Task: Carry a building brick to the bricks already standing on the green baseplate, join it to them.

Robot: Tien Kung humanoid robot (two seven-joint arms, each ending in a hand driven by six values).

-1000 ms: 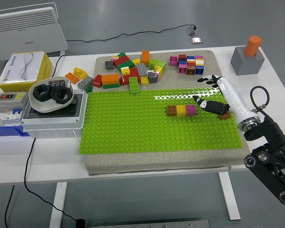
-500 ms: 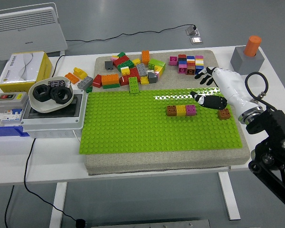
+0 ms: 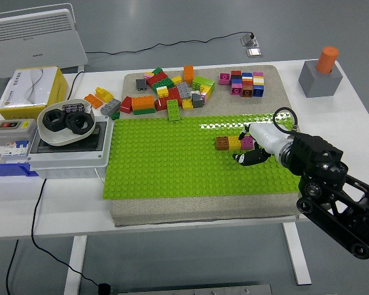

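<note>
Hand (image 3: 251, 149) — just beside brick row (image 3: 235, 143)

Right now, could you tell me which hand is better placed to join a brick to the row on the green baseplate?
Right. The right hand is already over the green baseplate, beside the magenta end of the brick row. The left arm is out of view.
</note>
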